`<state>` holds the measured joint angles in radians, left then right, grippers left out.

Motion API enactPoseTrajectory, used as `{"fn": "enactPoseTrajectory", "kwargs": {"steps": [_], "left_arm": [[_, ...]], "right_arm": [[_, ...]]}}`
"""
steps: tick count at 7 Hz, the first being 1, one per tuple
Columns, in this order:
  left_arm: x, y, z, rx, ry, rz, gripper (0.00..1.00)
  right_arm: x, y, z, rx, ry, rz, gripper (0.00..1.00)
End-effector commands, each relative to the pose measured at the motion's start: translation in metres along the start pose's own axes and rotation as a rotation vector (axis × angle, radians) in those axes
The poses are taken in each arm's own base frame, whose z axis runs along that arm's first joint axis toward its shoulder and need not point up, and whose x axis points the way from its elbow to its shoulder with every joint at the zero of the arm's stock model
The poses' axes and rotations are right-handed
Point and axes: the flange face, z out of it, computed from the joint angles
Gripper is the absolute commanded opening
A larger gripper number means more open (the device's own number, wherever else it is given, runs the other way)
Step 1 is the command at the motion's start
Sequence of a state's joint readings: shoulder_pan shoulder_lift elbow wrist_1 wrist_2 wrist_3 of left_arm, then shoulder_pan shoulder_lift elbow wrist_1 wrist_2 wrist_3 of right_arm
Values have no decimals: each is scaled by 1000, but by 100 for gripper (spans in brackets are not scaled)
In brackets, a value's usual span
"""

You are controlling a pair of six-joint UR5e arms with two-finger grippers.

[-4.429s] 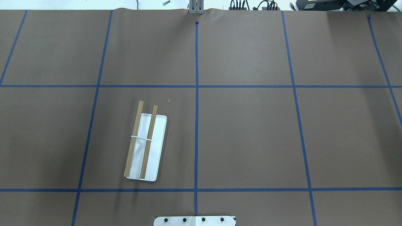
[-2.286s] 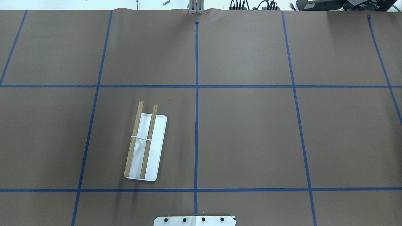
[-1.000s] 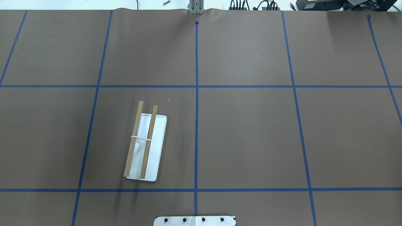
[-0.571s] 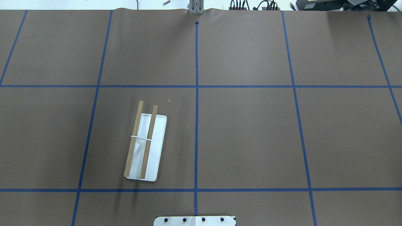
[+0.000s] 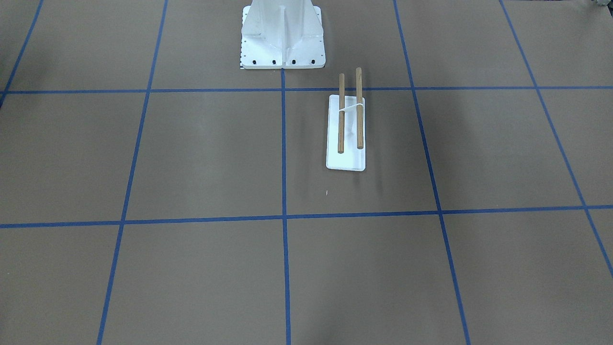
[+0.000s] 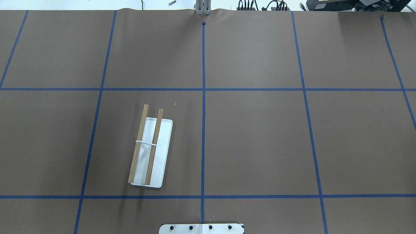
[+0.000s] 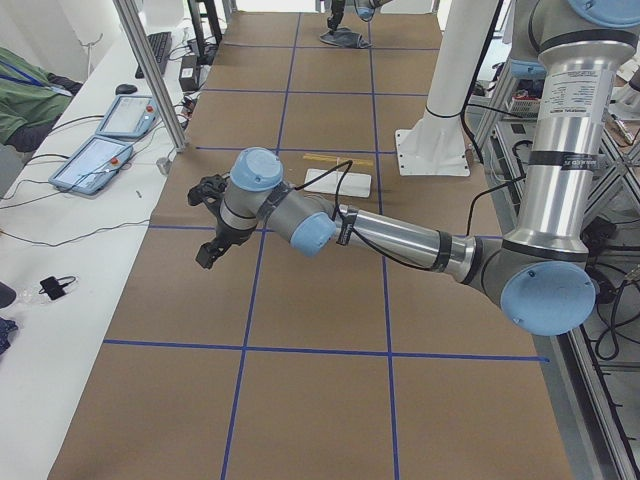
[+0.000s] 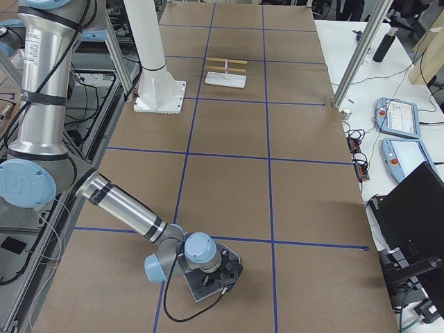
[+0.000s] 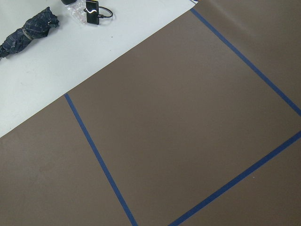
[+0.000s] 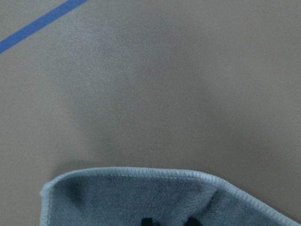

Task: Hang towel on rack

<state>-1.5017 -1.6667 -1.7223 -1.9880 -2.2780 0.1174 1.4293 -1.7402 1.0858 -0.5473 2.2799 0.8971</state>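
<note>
Step in hand, as judged: pick-up of the towel by the right gripper. The towel lies at the end of the table on the robot's right, outside the overhead and front views. The right gripper sits directly on or over it, wrist pointing down. Whether its fingers are spread or closed, or have any cloth between them, cannot be told; the right wrist view shows only a stitched edge and a corner of the cloth. The left gripper hangs above bare table towards the robot's left end, with nothing seen in it; it is wide open. The rack stands in the left half of the table, well apart from the towel. It has two wooden rods raised over a white base, running roughly away from the robot, and both rods are bare.

Recommendations:
- Pinch close to one edge, not mid-cloth, so the towel hangs flat below the fingers and does not bunch.
- Confirm the cloth is held before lifting, then lift until the lower hem clears the table.
- The carry is long and may call for a hand-over to the left arm.
- Approach the rods crosswise and high.
- Lower the hanging half past the rods, then release with about equal lengths on either side.
</note>
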Motion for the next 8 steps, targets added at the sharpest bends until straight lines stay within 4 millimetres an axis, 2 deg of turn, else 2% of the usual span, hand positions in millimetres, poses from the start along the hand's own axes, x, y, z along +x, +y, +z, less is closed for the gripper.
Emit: {"fn": "enactPoseTrajectory", "kwargs": {"steps": [1, 2, 4, 6, 7, 8], "left_arm": [[0, -1, 0, 1, 0, -21, 99], [-1, 1, 1, -3, 0, -24, 99], [-4, 4, 5, -11, 1, -31, 99], [-3, 4, 5, -10, 4, -28, 99], [-3, 2, 3, -7, 1, -25, 99], [-1, 1, 3, -5, 3, -20, 99]], "right_arm": [[-3, 1, -3, 20, -19, -32, 0], [-9, 0, -7, 22, -32, -43, 0], [-46, -7, -29, 45, -97, -92, 0], [-77, -19, -68, 76, -192, -120, 0], [-116, -27, -95, 126, -244, -184, 0], [-168, -35, -132, 192, -308, -281, 0]]}}
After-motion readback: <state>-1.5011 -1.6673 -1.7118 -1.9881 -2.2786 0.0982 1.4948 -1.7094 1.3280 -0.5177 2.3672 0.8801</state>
